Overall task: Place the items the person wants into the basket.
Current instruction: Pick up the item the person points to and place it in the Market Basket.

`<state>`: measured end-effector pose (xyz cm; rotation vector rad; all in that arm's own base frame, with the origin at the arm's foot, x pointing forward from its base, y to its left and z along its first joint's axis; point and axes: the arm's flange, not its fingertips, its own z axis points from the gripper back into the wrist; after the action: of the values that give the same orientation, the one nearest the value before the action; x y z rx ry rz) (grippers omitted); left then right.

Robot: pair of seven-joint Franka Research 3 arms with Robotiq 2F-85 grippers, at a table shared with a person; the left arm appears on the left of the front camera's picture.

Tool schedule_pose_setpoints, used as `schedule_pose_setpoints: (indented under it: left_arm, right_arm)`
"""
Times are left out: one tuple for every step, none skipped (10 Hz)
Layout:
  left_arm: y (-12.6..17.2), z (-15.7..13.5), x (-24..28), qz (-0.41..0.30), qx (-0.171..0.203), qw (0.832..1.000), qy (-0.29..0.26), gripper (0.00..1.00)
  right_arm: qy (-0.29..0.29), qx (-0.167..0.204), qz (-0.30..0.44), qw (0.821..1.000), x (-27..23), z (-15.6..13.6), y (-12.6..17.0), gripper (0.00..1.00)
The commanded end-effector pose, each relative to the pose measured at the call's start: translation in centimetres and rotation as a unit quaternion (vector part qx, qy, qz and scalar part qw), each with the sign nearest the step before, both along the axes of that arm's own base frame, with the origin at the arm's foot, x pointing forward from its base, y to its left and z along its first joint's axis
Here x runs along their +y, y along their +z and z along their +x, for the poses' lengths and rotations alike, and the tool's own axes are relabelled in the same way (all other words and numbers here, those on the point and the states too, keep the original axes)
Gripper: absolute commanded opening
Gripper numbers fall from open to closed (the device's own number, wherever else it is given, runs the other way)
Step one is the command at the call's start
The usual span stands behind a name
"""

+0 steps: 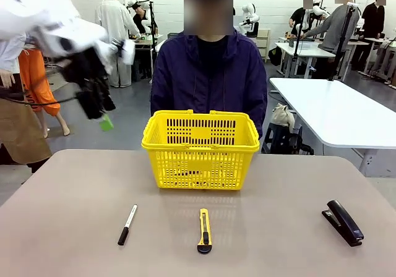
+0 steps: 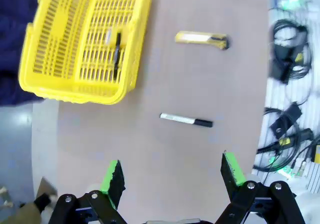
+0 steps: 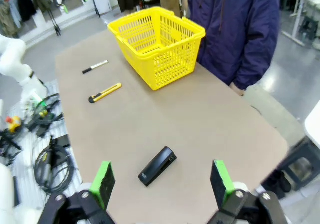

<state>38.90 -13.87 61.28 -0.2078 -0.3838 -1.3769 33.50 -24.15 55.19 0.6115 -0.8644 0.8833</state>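
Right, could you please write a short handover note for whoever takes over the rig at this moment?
Left gripper: open, empty, raised above the table's left side.
Right gripper: open, empty, high over the stapler.
Basket: at the far side, in front of the person.
Done: slim black pen lies in the basket.
White marker and utility knife lie on the table.
Left: probably the marker, if the person wants it.

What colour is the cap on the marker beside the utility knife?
Black, on a white barrel. The marker shows best in the left wrist view.
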Motion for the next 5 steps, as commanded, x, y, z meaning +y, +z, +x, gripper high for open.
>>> schedule_pose_setpoints:
  left_arm:
    - [2.6,-6.1,8.0,-0.097,0.01,0.994,-0.055,1.0]
    - [3.3,-9.3,12.1,-0.13,-0.005,0.988,-0.082,1.0]
    - [3.7,-9.7,15.8,-0.141,-0.034,0.987,-0.074,1.0]
    - [3.0,-10.7,18.7,-0.153,-0.046,0.986,-0.055,1.0]
    - [1.8,-11.6,21.2,-0.164,-0.046,0.985,-0.023,1.0]
  right_arm:
    - [0.002,-0.017,0.015,1.0,0.0,0.2,0.1,1.0]
    - [0.002,-0.017,0.015,1.0,0.0,0.2,0.1,1.0]
    - [0.002,-0.017,0.015,1.0,0.0,0.2,0.1,1.0]
    - [0.002,-0.017,0.015,1.0,0.0,0.2,0.1,1.0]
    - [0.002,-0.017,0.015,1.0,0.0,0.2,0.1,1.0]
